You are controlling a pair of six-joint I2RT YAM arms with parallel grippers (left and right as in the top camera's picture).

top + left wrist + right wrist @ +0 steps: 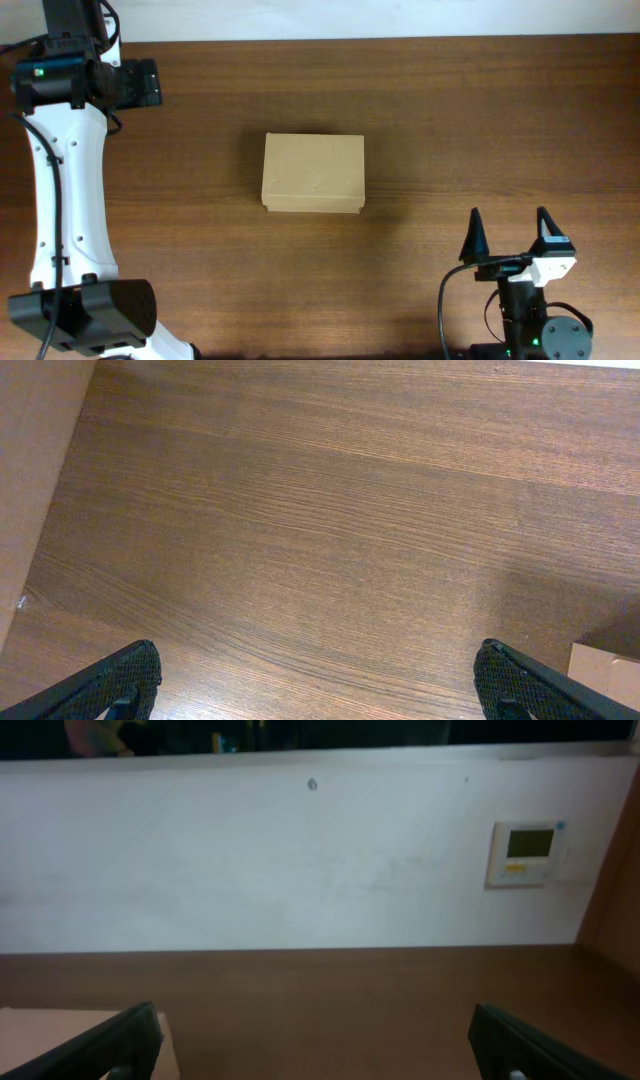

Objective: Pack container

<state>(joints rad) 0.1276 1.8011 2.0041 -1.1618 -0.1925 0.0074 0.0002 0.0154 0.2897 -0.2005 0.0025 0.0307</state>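
The container [313,173] is a plain tan cardboard box with its flap lid shut, in the middle of the table. A corner of it shows at the lower right of the left wrist view [606,671] and at the lower left of the right wrist view [55,1042]. My left gripper [143,83] is at the far left of the table, well away from the box; its fingers [320,690] are wide open over bare wood. My right gripper [509,228] is near the front right, open and empty [315,1045], pointing toward the back wall.
The dark wood table [480,120] runs to a white wall [300,870] at the back, which bears a small control panel [527,852]. A tan panel [30,480] stands at the left edge of the left wrist view.
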